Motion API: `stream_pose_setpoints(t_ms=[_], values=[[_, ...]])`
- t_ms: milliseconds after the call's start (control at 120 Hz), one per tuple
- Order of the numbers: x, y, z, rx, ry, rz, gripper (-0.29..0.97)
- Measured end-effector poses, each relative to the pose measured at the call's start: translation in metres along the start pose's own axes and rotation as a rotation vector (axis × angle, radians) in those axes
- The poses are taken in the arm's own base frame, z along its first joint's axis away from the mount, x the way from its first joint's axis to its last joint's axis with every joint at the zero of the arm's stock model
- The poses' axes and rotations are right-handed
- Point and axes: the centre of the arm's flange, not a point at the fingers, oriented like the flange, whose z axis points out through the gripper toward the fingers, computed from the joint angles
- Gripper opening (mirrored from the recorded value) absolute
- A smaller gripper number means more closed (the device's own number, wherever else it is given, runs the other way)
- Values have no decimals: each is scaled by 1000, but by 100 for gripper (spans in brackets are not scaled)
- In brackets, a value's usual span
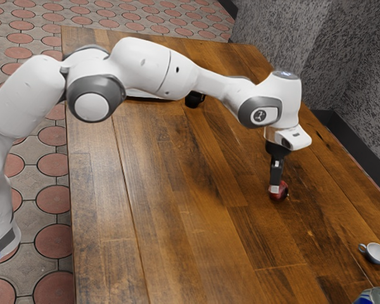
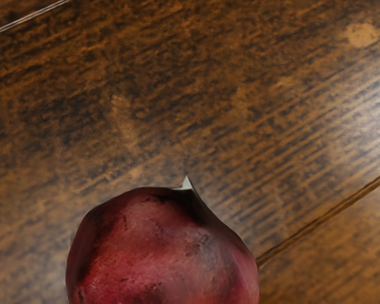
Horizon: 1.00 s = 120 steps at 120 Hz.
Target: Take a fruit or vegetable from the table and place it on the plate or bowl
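A dark red pomegranate (image 1: 282,192) rests on the wooden table (image 1: 177,215), toward the exterior view's right. My black gripper (image 1: 277,187) points straight down and its tip is at the fruit, touching its upper left side. In the wrist view the pomegranate (image 2: 164,253) looms large just beneath my hand, its small pointed crown tip facing away. I see the edge of a white plate or bowl behind my arm.
A small grey cup (image 1: 373,252) stands near the table's front right corner, with a blue and red can (image 1: 375,296) just below it at the picture's edge. A black object (image 1: 195,99) sits behind my arm. Grey walls (image 1: 342,50) close the far right side.
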Motion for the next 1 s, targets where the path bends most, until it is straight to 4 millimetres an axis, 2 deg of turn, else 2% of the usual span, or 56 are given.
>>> stream_pose_setpoints(t_ms=[283, 433, 675, 1000], values=[[5, 0, 8, 6, 19, 4, 66], [6, -3, 18, 9, 24, 2, 66], [11, -8, 18, 30, 58, 2, 66], [9, -10, 25, 34, 34, 7, 66]])
